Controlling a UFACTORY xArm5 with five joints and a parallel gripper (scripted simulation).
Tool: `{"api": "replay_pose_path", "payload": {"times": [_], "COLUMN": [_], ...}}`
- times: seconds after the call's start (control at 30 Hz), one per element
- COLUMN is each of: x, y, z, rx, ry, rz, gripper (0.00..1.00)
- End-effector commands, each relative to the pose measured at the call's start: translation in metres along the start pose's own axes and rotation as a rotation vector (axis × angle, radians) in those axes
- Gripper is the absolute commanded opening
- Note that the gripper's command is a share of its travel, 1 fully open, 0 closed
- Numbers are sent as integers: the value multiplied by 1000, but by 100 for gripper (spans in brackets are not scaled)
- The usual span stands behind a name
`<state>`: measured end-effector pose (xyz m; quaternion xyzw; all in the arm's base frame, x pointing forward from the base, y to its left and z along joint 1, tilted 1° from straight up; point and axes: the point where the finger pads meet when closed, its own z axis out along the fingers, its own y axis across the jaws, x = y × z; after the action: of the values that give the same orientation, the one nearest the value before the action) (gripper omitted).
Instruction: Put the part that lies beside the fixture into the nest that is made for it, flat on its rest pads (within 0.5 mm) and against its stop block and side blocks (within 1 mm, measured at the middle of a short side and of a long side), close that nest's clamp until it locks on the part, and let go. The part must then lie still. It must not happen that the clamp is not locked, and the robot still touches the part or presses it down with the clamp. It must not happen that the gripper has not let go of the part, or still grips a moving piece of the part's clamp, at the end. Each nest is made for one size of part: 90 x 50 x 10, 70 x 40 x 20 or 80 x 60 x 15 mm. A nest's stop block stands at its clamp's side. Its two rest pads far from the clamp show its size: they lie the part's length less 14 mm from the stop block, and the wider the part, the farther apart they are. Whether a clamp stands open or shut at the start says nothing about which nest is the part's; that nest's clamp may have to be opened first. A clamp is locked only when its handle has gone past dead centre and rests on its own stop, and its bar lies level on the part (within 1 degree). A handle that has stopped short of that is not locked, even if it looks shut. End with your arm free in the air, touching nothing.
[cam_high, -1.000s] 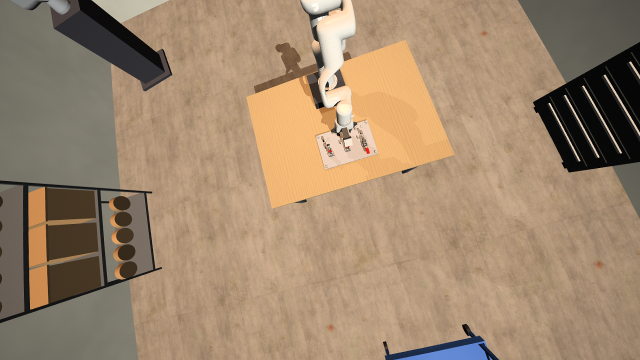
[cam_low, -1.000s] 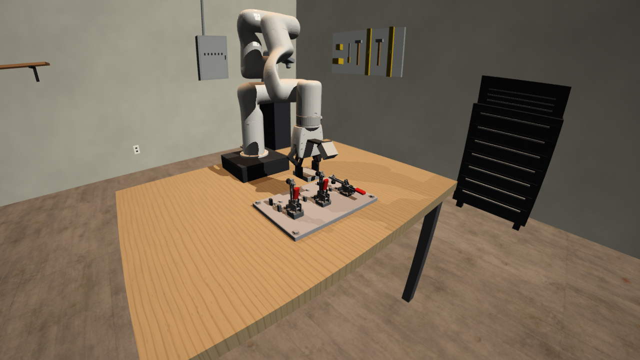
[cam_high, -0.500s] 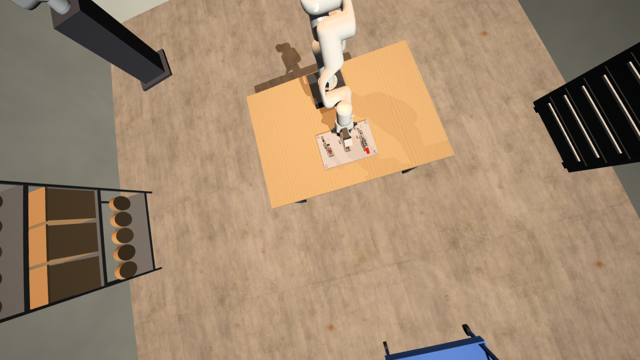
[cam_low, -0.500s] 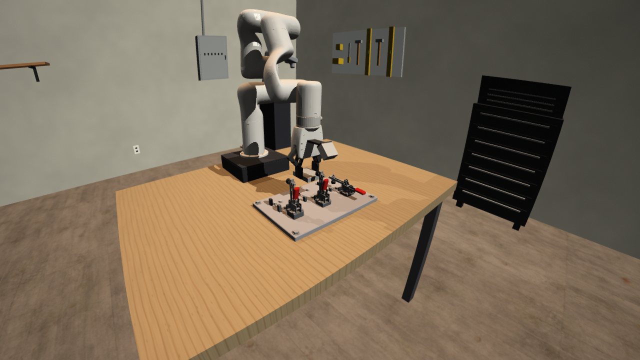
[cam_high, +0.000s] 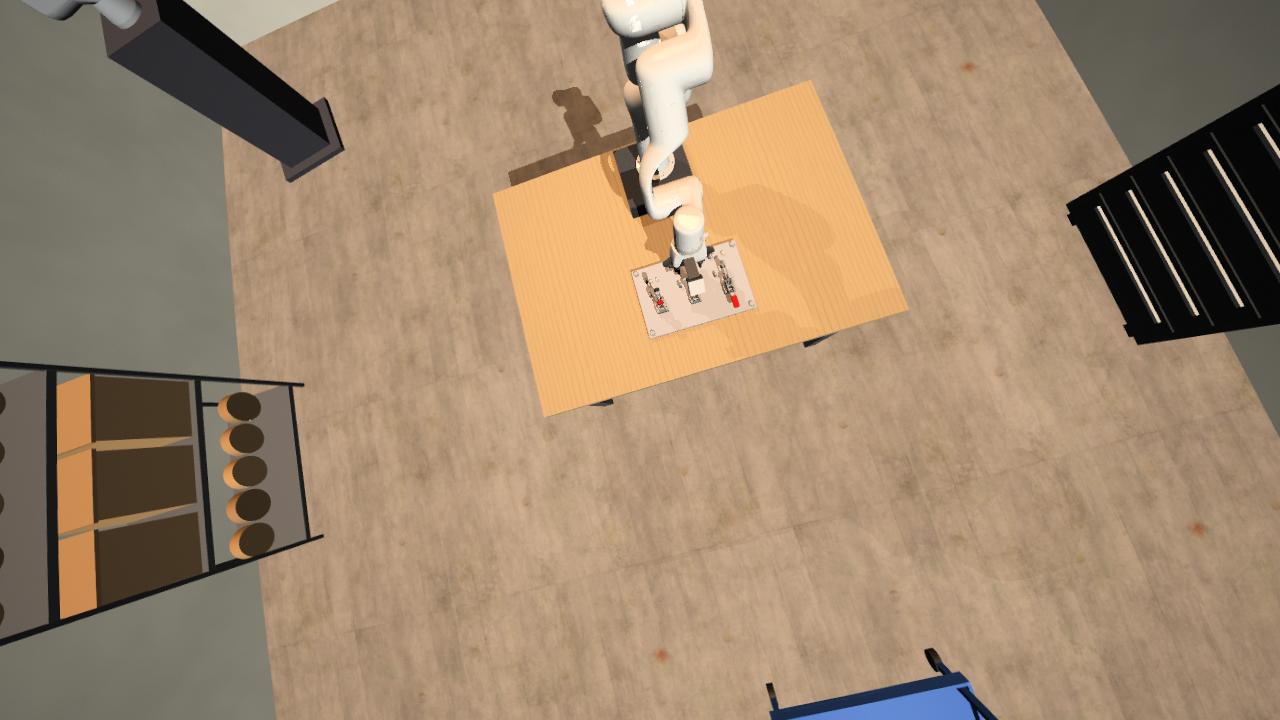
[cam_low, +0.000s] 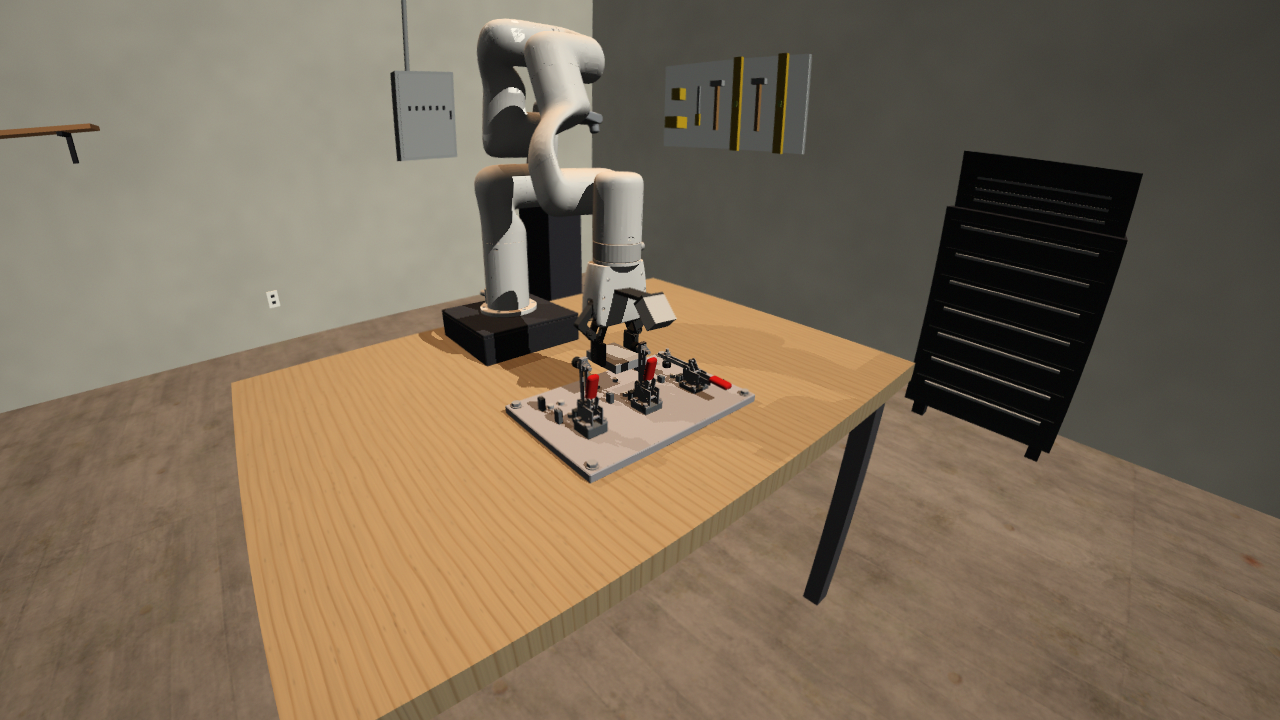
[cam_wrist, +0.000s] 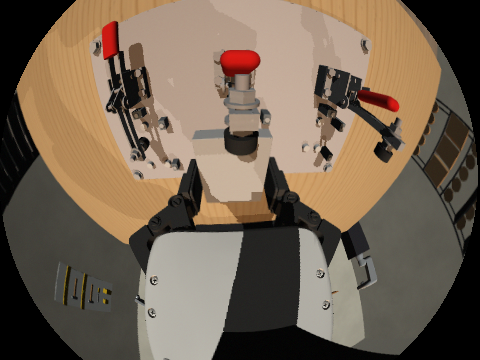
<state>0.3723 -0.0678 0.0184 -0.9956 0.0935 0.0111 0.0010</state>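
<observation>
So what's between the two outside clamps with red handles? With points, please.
Mainly a third black-and-grey metal clamp (cam_high: 694, 297) (cam_low: 646, 394) (cam_wrist: 243, 118), with its red, rounded handle (cam_low: 650, 368) (cam_wrist: 240, 60) standing up. The wrist view shows it between them.

- Top view: the arm (cam_high: 666, 98) is cut off by the upper edge; its wrist hides the part.
- Wrist view: the middle clamp's black tip (cam_wrist: 241, 142) covers some of the part (cam_wrist: 212, 152); the rest pads below are hidden.
- Exterior view: fingers and middle clamp (cam_low: 646, 394) partly block the part (cam_low: 615, 360).
- Top view: blue cart (cam_high: 877, 702) cropped below.
</observation>
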Motion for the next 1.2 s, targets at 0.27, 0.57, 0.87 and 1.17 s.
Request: {"api": "replay_pose_path", "payload": {"times": [0.27,0.57,0.87,1.17], "x": [2,3,3,3], "y": [-1,-1,-1,-1], "z": [15,26,34,37], "rx": [0,0,0,0], "ry": [4,4,4,5], "rz": [0,0,0,0], "gripper": [0,0,0,0]}}
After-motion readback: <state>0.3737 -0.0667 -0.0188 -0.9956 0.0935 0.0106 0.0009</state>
